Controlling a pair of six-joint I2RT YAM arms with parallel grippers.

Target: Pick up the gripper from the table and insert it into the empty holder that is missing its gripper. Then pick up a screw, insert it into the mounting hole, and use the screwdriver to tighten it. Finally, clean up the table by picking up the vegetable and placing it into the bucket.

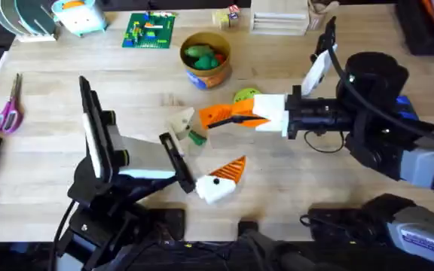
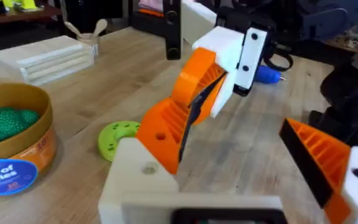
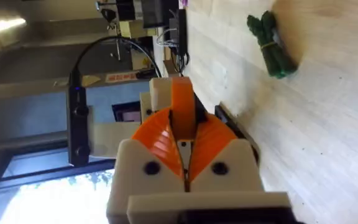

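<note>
Orange-padded right gripper [image 3: 184,140]: pinching the ribbed fingertip [image 3: 182,102] and pressing it against the holder [image 3: 160,93].
Step in hand: seating the fingertip, by the look of it; push straight along the holder, avoid twisting, let go only once flush.
Depth of seating: cannot tell.
Left gripper [image 1: 206,147]: spread wide, holder finger offered to the right arm; best held steady.
Fingertip look: bright orange wedge, ribbed on one face, rigid plastic.
Vegetable [image 1: 196,137]: dark green bundle on the worktop [image 1: 51,150], just beside the holder; easily nudged.
</note>
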